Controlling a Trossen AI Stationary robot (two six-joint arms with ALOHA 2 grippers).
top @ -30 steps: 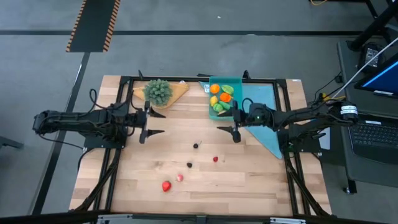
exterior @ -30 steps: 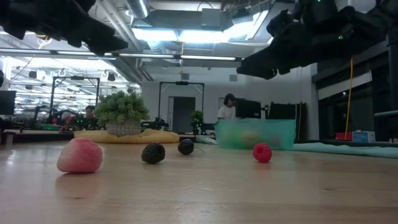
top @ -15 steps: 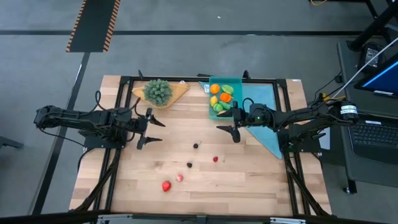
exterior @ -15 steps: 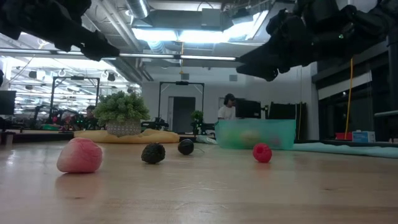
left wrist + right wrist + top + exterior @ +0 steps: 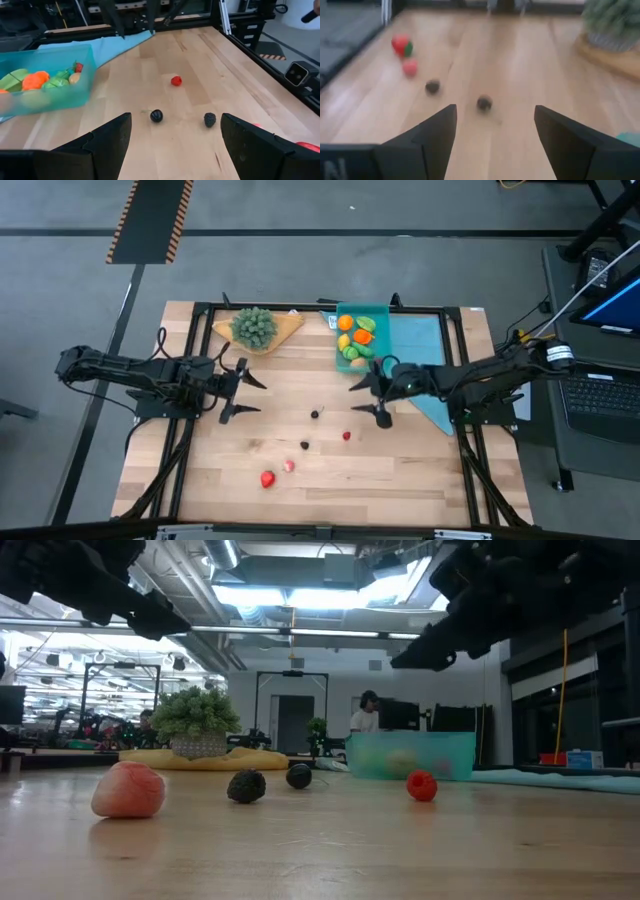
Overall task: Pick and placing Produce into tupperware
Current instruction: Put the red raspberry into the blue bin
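The tupperware sat at the table's far edge, already holding orange, yellow and green produce. Nearer than the tupperware, five loose pieces lay apart on the wood: two dark berries, a red raspberry, a pink piece and a strawberry. The right gripper hung just near of the tupperware, jaws wide, empty. The left gripper hovered well left of it, spread wide, empty.
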